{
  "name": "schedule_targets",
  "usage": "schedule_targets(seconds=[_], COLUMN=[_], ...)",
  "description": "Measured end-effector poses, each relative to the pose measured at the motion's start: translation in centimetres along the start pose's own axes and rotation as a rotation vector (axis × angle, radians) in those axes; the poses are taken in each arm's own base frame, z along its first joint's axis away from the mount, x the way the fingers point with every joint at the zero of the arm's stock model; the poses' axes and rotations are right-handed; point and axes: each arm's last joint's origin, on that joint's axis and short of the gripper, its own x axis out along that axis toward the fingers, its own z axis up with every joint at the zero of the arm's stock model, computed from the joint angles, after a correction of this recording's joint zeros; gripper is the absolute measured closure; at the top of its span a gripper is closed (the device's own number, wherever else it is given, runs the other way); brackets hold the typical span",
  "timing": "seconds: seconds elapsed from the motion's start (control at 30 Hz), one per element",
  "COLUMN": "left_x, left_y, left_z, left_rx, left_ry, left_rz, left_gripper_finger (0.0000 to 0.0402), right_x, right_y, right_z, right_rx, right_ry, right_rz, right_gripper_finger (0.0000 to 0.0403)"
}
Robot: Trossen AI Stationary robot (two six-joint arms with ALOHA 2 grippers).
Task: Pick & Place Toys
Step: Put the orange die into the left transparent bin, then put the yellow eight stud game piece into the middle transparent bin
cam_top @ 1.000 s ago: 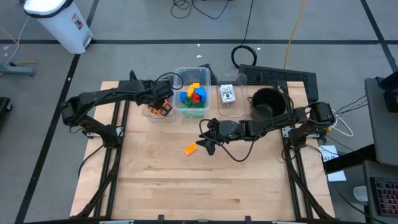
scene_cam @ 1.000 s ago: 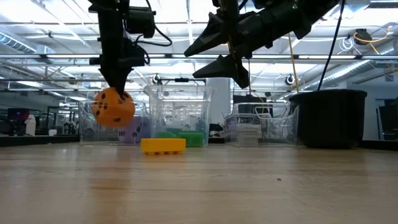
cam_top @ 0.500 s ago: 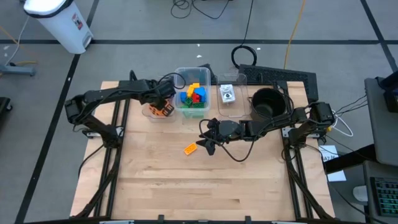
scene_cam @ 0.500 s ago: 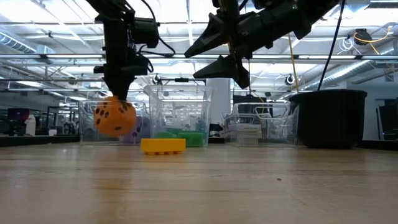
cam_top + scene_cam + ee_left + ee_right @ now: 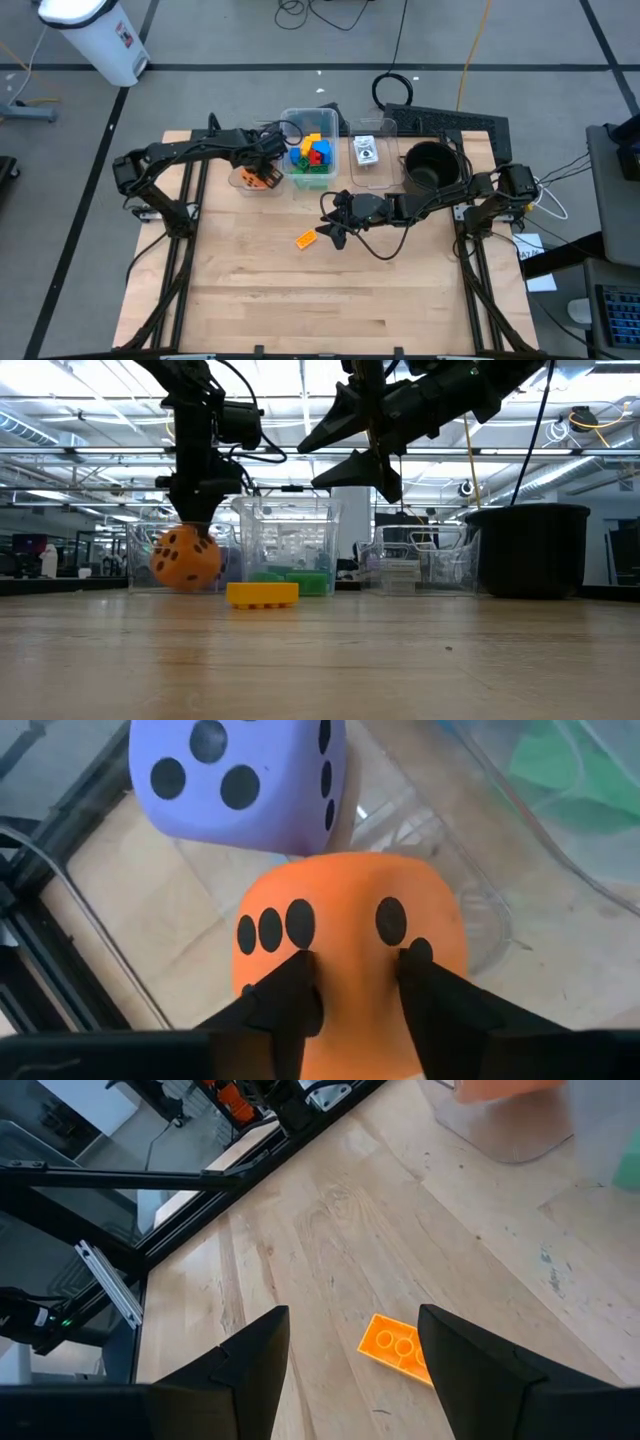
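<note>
Left wrist view: the left end effector (image 5: 355, 982) pinches the orange die (image 5: 347, 935) beside the purple die (image 5: 240, 780) in a clear tub (image 5: 252, 180). Right end effector (image 5: 345, 1350) hangs spread above the orange block (image 5: 398, 1348) on the bench (image 5: 320, 290), near the block-filled tub (image 5: 311, 150).

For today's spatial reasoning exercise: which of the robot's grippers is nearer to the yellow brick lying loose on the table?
The right. The right gripper hangs open well above and to the right of the yellow brick, not touching it. The left gripper is farther off, at the orange die in the clear tub.
</note>
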Motion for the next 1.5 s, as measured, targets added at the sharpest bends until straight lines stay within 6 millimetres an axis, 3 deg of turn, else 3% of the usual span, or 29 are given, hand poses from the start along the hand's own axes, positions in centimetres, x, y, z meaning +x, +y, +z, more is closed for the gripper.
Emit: schedule_targets(seconds=[0.3,0.57,0.83,1.1,1.33,1.5], left_x=[0.0,-1.7,-7.3,-14.9,-20.9,-21.2], left_y=[-0.1,-0.1,0.4,1.7,4.2,5.7], left_z=[0.0,0.8,2.9,3.2,0.5,-3.1], left_rx=[0.005,0.027,0.104,0.076,-0.04,-0.109], left_ry=[0.018,0.016,-0.117,-0.39,-0.76,-0.918], left_rz=[-0.054,-0.117,-0.162,-0.261,-0.478,-0.631], left_gripper_finger=[0.0165,0.0134,0.0133,0.0133,0.0133,0.0133], right_x=[0.0,0.0,0.0,0.0,0.0,0.0], right_y=[0.0,0.0,0.0,0.0,0.0,0.1], right_z=[0.0,0.0,0.0,0.0,0.0,0.1], right_rx=[-0.001,-0.001,0.0,0.007,0.008,0.038], right_ry=[0.003,0.003,0.003,0.004,0.003,-0.011], right_rz=[-0.003,-0.003,-0.003,-0.003,-0.003,0.005], right_gripper_finger=[0.0188,0.0188,0.0188,0.0188,0.0188,0.0188])
